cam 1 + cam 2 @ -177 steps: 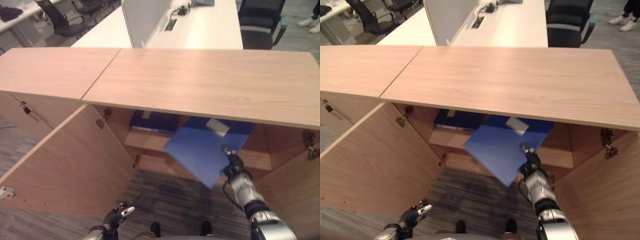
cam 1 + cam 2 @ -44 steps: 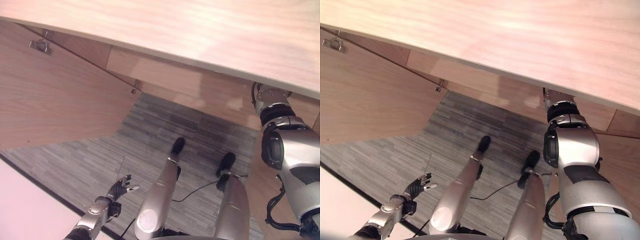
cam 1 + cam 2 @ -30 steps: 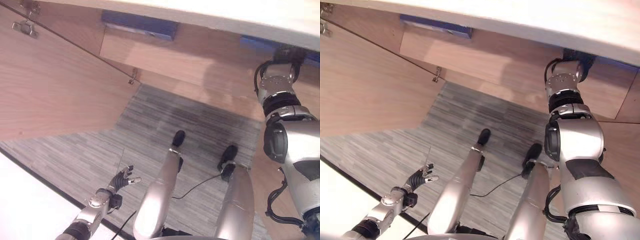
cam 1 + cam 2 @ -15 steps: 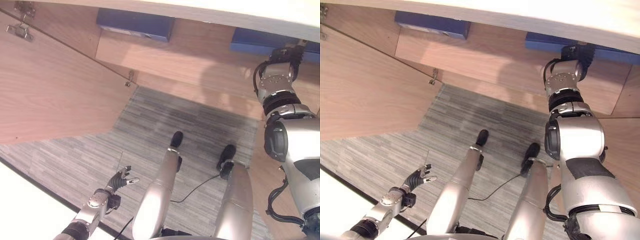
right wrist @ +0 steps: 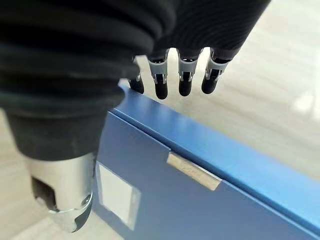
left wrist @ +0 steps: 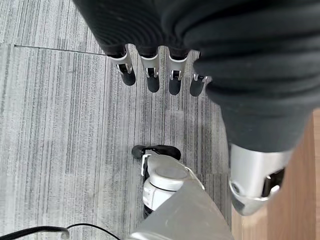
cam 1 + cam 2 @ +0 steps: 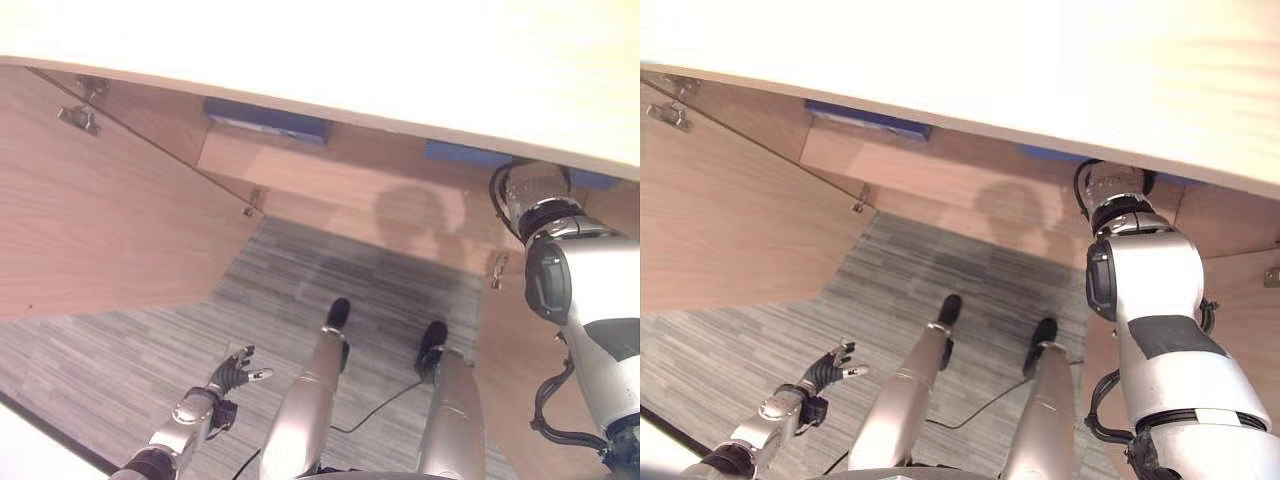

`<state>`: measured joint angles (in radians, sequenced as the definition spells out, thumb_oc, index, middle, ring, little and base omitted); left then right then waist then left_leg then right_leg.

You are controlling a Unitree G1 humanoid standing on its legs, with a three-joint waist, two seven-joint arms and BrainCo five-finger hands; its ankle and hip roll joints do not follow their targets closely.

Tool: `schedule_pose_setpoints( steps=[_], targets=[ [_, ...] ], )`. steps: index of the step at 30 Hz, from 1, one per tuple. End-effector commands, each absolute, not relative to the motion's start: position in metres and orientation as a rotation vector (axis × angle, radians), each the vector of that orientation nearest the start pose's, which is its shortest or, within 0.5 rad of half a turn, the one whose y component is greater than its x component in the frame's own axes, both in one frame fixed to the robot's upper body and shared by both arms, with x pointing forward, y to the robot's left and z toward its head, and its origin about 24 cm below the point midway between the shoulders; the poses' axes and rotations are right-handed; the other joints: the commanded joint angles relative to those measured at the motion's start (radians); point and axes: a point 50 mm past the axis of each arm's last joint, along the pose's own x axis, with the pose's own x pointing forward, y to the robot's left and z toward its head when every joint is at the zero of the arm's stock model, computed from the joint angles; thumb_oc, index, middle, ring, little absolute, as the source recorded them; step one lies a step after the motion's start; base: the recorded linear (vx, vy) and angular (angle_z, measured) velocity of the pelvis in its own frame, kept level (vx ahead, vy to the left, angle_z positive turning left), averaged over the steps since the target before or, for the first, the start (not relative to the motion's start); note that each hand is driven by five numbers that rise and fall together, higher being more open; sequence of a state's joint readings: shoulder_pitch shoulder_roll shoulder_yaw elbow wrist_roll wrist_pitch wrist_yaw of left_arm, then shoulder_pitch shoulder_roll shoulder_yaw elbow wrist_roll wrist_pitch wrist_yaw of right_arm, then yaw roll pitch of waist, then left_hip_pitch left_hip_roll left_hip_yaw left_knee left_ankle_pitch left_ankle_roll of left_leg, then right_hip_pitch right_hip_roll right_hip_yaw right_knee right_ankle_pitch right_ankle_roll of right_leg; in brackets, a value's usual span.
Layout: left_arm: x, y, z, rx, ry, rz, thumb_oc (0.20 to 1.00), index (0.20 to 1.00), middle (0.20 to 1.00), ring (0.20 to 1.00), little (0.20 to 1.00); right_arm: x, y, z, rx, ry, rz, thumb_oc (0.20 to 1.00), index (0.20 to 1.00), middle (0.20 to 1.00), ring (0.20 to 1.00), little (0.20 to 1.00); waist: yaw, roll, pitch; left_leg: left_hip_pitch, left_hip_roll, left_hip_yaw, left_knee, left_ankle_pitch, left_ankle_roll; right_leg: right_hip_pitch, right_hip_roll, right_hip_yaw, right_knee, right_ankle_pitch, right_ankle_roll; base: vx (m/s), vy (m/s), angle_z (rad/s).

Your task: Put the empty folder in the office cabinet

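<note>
where the right arm ran up under the cabinet top (image 7: 330,50), its wrist view showed the right hand (image 5: 172,70) over the blue folder (image 5: 210,200), which lay on the pale wood shelf (image 5: 280,105) inside the cabinet; fingers (image 5: 185,80) hung straight and relaxed above the folder's long edge, curled round nothing, thumb off to one side; whether the tips touched the folder could not be told; the cover carried a white label (image 5: 116,194) and a small tan tab (image 5: 192,171); no writing could be read on either; a second blue folder (image 7: 268,119) sat further left on the same shelf; cabinet door (image 7: 90,230) stood open at left; left hand (image 7: 235,370) hung low over grey carpet (image 6: 60,125), fingers (image 6: 150,75) straight and loosely spread, holding nothing.
</note>
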<state>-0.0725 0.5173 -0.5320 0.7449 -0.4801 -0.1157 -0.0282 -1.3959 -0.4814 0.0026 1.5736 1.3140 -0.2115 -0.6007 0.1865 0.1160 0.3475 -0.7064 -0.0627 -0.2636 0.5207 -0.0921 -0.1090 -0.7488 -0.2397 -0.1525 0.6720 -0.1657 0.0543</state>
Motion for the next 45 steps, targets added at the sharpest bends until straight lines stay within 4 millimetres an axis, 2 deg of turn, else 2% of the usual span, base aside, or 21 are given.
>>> schedule_pose_setpoints(
  steps=[1,5,7,12,20,29,32,34,35,41,42,45],
  targets=[
    [0.196,0.251,-0.088,0.304,0.710,-0.118,1.000,1.000,1.000,1.000,1.000,0.393,-0.299,0.215,1.009,-0.025,-0.964,1.000,1.000,1.000,1.000,1.000,0.040,0.002,0.049,0.055,0.047,0.046,-0.026,-0.121,0.039,0.136,0.032,0.014,0.018,-0.154,0.006,0.00,0.000,0.00],
    [0.195,0.250,-0.090,0.287,0.719,-0.103,1.000,1.000,1.000,1.000,1.000,0.390,-0.300,0.198,1.016,0.021,-0.997,1.000,1.000,1.000,1.000,1.000,0.042,-0.005,0.048,0.059,0.047,0.043,-0.021,-0.122,0.041,0.148,0.033,0.014,0.014,-0.152,0.005,0.00,0.000,0.00],
    [0.196,0.248,-0.091,0.266,0.719,-0.098,1.000,1.000,1.000,1.000,1.000,0.386,-0.302,0.178,1.022,0.073,-1.039,1.000,1.000,1.000,1.000,1.000,0.042,-0.006,0.048,0.061,0.047,0.040,-0.020,-0.123,0.041,0.158,0.032,0.011,0.009,-0.152,0.006,0.00,0.000,0.00],
    [0.195,0.248,-0.094,0.240,0.731,-0.075,1.000,1.000,1.000,1.000,1.000,0.386,-0.290,0.156,1.015,0.138,-1.051,1.000,1.000,1.000,1.000,1.000,0.044,-0.008,0.043,0.063,0.049,0.040,-0.026,-0.122,0.043,0.161,0.033,0.007,-0.010,-0.140,0.009,-0.01,0.010,-0.01],
    [0.194,0.247,-0.097,0.206,0.745,-0.038,1.000,1.000,1.000,1.000,1.000,0.390,-0.275,0.148,0.998,0.177,-1.017,1.000,1.000,1.000,1.000,1.000,0.040,-0.011,0.033,0.047,0.050,0.049,-0.008,-0.127,0.050,0.147,0.037,0.018,0.004,-0.141,0.010,-0.01,0.008,-0.03],
    [0.195,0.246,-0.098,0.189,0.743,-0.024,1.000,1.000,1.000,1.000,1.000,0.393,-0.273,0.151,0.955,0.163,-0.966,1.000,1.000,1.000,1.000,1.000,0.037,-0.007,0.032,0.039,0.051,0.052,-0.010,-0.125,0.052,0.137,0.039,0.021,0.011,-0.146,0.008,0.00,0.000,0.00],
    [0.193,0.249,-0.098,0.192,0.747,-0.017,1.000,1.000,1.000,1.000,1.000,0.396,-0.274,0.165,0.945,0.120,-0.933,1.000,1.000,1.000,1.000,1.000,0.040,-0.008,0.027,0.043,0.050,0.053,-0.018,-0.123,0.051,0.139,0.039,0.020,0.008,-0.145,0.008,0.00,-0.011,0.00],
    [0.193,0.253,-0.097,0.195,0.745,-0.008,1.000,1.000,1.000,1.000,1.000,0.399,-0.277,0.185,0.933,0.058,-0.898,1.000,1.000,1.000,1.000,1.000,0.045,-0.011,0.024,0.045,0.051,0.052,-0.026,-0.118,0.049,0.141,0.037,0.018,0.003,-0.142,0.009,0.01,-0.045,0.01],
    [0.194,0.254,-0.096,0.198,0.742,-0.005,1.000,1.000,1.000,1.000,1.000,0.402,-0.278,0.202,0.911,0.013,-0.869,1.000,1.000,1.000,1.000,1.000,0.046,-0.012,0.024,0.045,0.052,0.051,-0.030,-0.114,0.047,0.141,0.037,0.018,0.001,-0.141,0.009,0.00,-0.049,0.02],
    [0.192,0.258,-0.096,0.210,0.748,-0.005,1.000,1.000,1.000,1.000,1.000,0.403,-0.284,0.254,0.841,-0.138,-0.782,1.000,1.000,1.000,1.000,1.000,0.051,-0.020,0.020,0.047,0.054,0.050,-0.041,-0.106,0.043,0.139,0.037,0.016,0.003,-0.139,0.009,0.00,-0.030,0.02],
    [0.189,0.259,-0.097,0.211,0.756,-0.007,1.000,1.000,1.000,1.000,1.000,0.404,-0.283,0.267,0.811,-0.180,-0.752,1.000,1.000,1.000,1.000,1.000,0.053,-0.023,0.019,0.048,0.055,0.050,-0.045,-0.103,0.042,0.142,0.038,0.014,0.001,-0.137,0.010,0.00,0.000,0.00],
    [0.187,0.258,-0.099,0.217,0.763,-0.013,1.000,1.000,1.000,1.000,1.000,0.404,-0.281,0.276,0.781,-0.202,-0.733,1.000,1.000,1.000,1.000,1.000,0.054,-0.024,0.019,0.053,0.056,0.047,-0.052,-0.099,0.040,0.146,0.039,0.012,-0.003,-0.137,0.010,0.00,0.000,0.00]
  ],
)
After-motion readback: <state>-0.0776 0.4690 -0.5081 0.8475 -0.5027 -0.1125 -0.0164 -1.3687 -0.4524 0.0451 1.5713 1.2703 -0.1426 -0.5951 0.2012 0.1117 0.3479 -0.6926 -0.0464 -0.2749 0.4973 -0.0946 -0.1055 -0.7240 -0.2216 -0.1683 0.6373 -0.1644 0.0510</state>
